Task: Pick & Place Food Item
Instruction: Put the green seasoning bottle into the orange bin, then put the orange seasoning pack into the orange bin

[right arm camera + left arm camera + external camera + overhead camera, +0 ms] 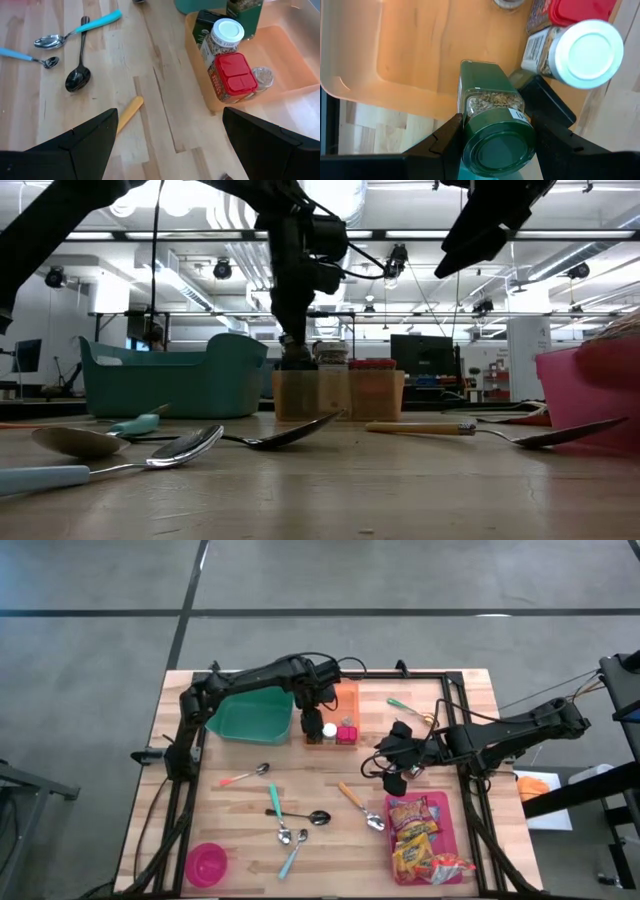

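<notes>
Four views, read in turn.

High view: I see the left gripper (311, 716) over the orange tray (347, 695) near the table's 12 o'clock edge, with the teal bin (250, 718) just beside the tray at its 9 o'clock. The right gripper (393, 766) hangs above bare wood between the tray and the pink tray of snack packets (424, 838), which lies at its 5 o'clock. The left arm is plainly the nearer to the spice jars.

Low view: the left gripper comes straight down onto the orange tray (340, 395), its tip at the jar tops; the right arm hangs high and clear of the table.

Left wrist view: the fingers (445, 137) stand partly closed on either side of a green-lidded jar (495, 130), gripping its body. The jar's long axis runs along the gripper's own line, lid toward the camera, so I judge it is held upright over the tray floor. A white-lidded jar (582, 52) and a red-lidded container (577, 11) stand just beside it.

Right wrist view: the right gripper's jaws are spread wide with nothing between them. The white-lidded jar (225, 42) and red-lidded container (232, 75) lie ahead in the tray.

I judge the coming move turns on setting the jar down in the orange tray, where it is.
</notes>
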Controlling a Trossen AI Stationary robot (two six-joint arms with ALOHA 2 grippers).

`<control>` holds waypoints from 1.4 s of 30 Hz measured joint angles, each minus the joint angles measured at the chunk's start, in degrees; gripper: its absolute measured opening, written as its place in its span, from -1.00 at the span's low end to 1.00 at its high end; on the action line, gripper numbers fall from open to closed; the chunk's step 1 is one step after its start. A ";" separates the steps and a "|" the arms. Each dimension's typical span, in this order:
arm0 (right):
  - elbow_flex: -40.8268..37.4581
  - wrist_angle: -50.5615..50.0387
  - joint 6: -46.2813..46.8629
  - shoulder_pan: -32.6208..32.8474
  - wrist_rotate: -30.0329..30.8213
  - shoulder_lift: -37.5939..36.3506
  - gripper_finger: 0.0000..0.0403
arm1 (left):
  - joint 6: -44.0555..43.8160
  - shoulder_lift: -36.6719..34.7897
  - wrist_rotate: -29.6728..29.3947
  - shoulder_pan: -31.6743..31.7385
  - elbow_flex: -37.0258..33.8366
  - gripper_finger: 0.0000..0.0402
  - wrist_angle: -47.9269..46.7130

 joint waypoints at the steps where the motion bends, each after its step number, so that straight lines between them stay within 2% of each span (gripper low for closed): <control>1: 0.00 0.00 -0.17 0.00 -0.02 0.00 0.77 | 0.00 0.00 0.00 0.00 0.00 -0.08 0.44; 24: 0.00 0.48 -1.39 -0.01 0.02 0.00 0.77 | -1.17 0.02 0.85 0.00 -0.98 -0.08 -0.76; 26: 0.00 0.52 -1.39 0.00 0.02 0.00 0.77 | -1.30 0.02 0.85 -0.01 -0.98 -0.01 -0.58; 30: 0.00 0.52 -1.39 0.00 0.02 0.00 0.77 | -2.21 0.02 -1.04 -0.11 -0.98 0.31 0.80; 32: 0.00 0.51 -1.39 0.00 0.02 0.00 0.77 | -2.22 0.02 -1.98 -0.15 -0.98 0.40 1.27; 42: 0.00 0.50 -1.39 -0.01 0.00 0.00 0.77 | -2.56 0.02 -2.64 -0.14 -0.98 0.46 2.84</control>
